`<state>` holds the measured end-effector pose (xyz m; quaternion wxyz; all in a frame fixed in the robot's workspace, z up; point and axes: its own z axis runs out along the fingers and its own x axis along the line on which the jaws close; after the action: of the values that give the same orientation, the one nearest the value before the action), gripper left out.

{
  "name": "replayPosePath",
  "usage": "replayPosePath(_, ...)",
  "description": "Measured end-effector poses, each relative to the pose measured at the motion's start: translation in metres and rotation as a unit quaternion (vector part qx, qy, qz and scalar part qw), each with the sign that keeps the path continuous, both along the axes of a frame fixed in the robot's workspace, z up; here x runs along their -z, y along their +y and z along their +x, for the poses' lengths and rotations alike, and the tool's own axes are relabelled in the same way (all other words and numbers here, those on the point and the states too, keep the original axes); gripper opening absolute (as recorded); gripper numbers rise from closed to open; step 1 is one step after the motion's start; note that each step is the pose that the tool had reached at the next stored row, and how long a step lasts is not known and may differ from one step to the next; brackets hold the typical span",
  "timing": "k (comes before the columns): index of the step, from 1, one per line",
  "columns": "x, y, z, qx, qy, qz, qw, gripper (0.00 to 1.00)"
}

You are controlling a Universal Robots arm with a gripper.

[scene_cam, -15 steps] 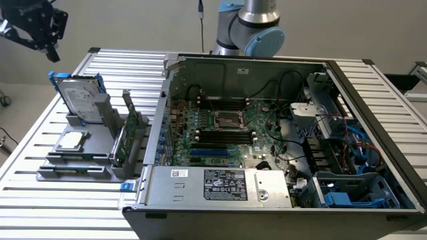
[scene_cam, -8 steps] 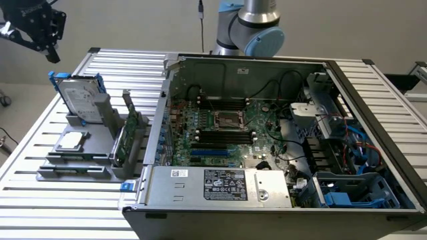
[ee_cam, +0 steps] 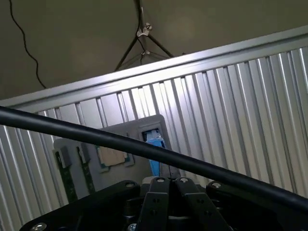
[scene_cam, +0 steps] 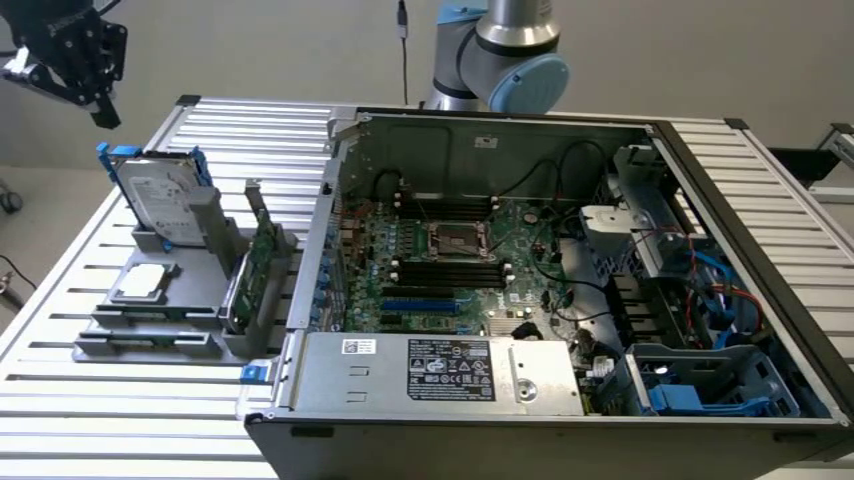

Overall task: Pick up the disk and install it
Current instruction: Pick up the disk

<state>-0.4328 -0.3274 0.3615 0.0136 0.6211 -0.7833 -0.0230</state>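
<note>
One gripper [scene_cam: 103,114], fingers pinched together on nothing, hangs well above the disk [scene_cam: 160,205] (standing upright in its grey holder [scene_cam: 160,338]).

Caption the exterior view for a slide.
Shut gripper hovers above the disk, upright in its grey holder beside the open computer case.

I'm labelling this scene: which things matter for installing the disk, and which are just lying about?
For the job: disk, standing in the grey holder; gripper, shut and empty, clear of the disk; open computer case.
Lying about: silver chip; green circuit card, both on the holder.
</note>
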Motion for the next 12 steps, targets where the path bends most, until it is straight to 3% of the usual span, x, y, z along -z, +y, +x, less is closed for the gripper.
replayPosePath(6, 0.0024, 0.0, 0.0, -0.054, -0.0034, -0.0001, 0.9985, 0.11)
replayPosePath(12, 0.0036, 0.0, 0.0, -0.107, -0.0117, -0.0003, 0.9942, 0.11)
